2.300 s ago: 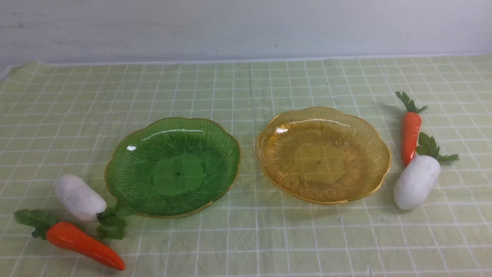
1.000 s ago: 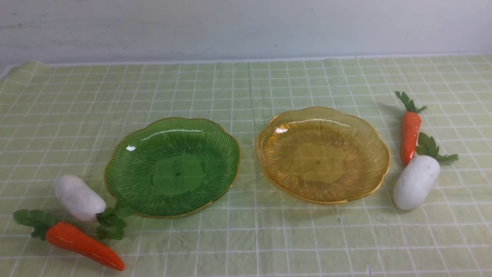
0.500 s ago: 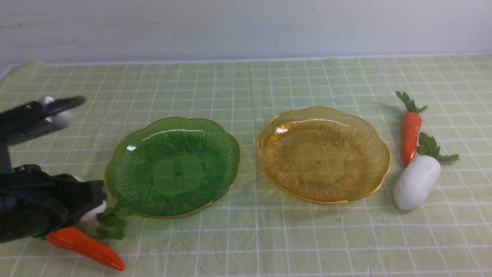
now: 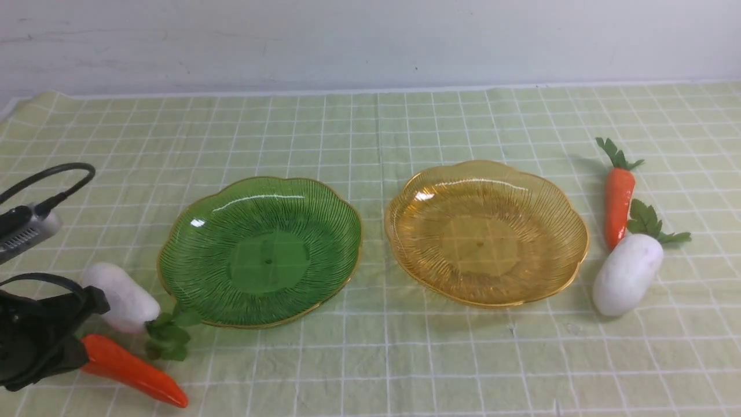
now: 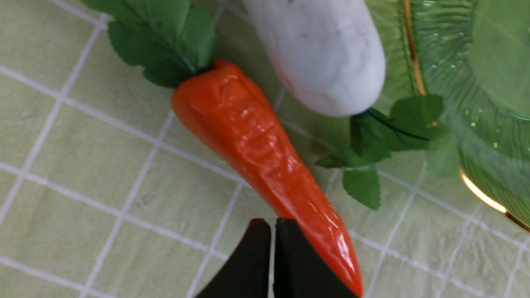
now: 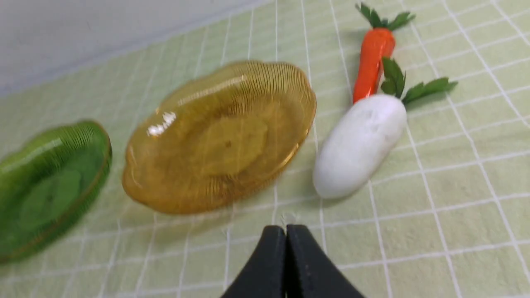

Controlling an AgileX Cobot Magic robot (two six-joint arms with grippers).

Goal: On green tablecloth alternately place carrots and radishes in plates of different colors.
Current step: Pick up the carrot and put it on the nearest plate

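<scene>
Plates sit side by side at the centre of the front view on the green tablecloth (image 4: 370, 359). The green plate (image 4: 266, 260) is left of centre and the amber plate (image 4: 480, 243) right of centre, near each other but apart. All four vegetables lie on the cloth outside the plates.

At the lower left of the frame a white radish (image 4: 124, 298) lies just beside the green plate, its leaves reaching the plate's rim. An orange carrot (image 4: 133, 376) lies below it in the frame, its tip pointing toward the lower middle. The left arm (image 4: 35, 339) comes in from the lower left edge and covers the carrot's leafy end. A grey camera module (image 4: 26, 229) with a black cable (image 4: 63, 171) shows above it at the left edge.

At the right of the frame the second carrot (image 4: 618, 197) lies with its leaves toward the upper edge. Its tip is right against the second radish (image 4: 626, 275), which lies just beside the amber plate's right rim.

In the left wrist view the left gripper (image 5: 273, 231) has its two black fingers a sliver apart, grasping nothing. Its tips are above the orange carrot, not touching it. In the right wrist view the right gripper (image 6: 285, 236) is clenched on nothing, hanging over bare cloth near the amber plate and the second radish.
</scene>
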